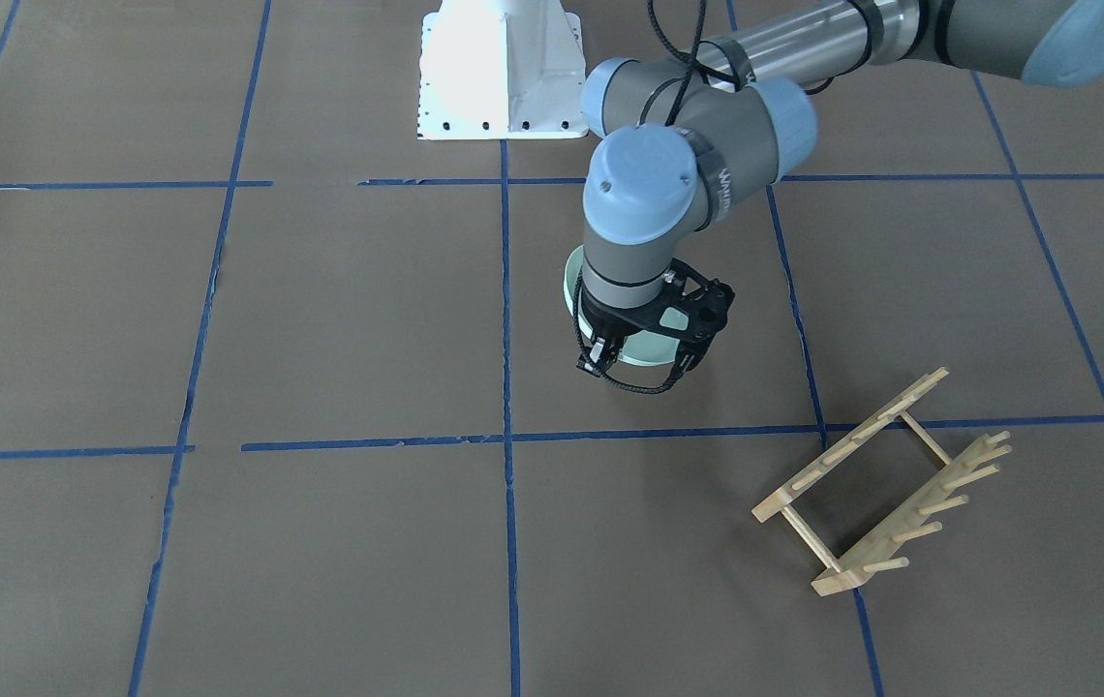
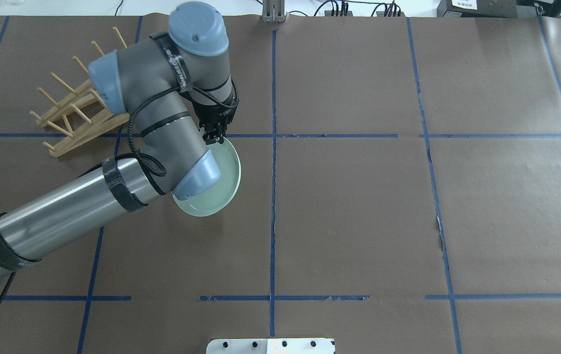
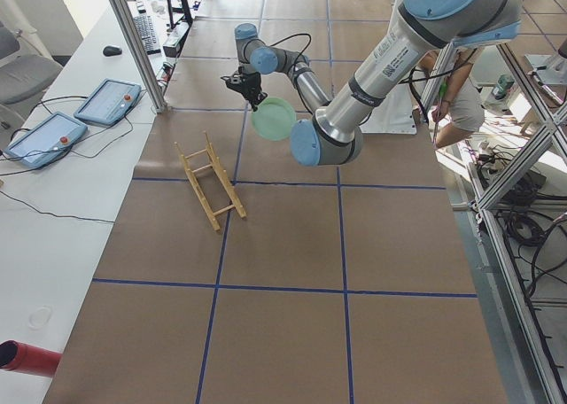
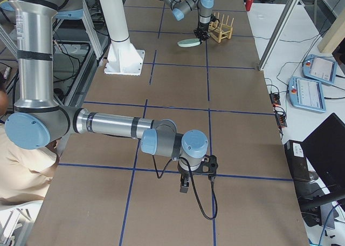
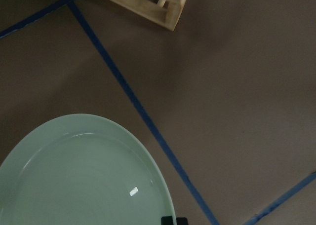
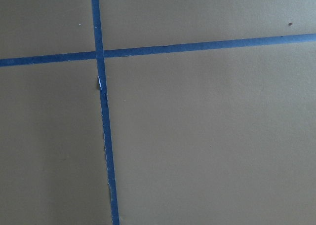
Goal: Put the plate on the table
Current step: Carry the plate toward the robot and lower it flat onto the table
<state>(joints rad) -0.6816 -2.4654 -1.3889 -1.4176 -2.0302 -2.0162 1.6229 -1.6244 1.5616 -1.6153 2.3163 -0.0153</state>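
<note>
My left gripper [image 2: 214,137] is shut on the far rim of the pale mint-green plate [image 2: 219,189]. It holds the plate roughly level, close over the brown table [image 2: 359,206]; I cannot tell whether the plate touches it. The front view shows this gripper [image 1: 610,358] with the plate [image 1: 654,334] mostly hidden behind the wrist. The left wrist view shows the plate [image 5: 84,175] over the paper. My right gripper [image 4: 184,186] shows only in the right side view, low over the table; I cannot tell if it is open or shut.
The wooden peg rack [image 2: 76,115] stands left of the plate, but right of it in the front view [image 1: 886,484], with no plates in it. The white robot base [image 1: 499,77] is at the table's near edge. Blue tape lines cross the paper [image 6: 101,111].
</note>
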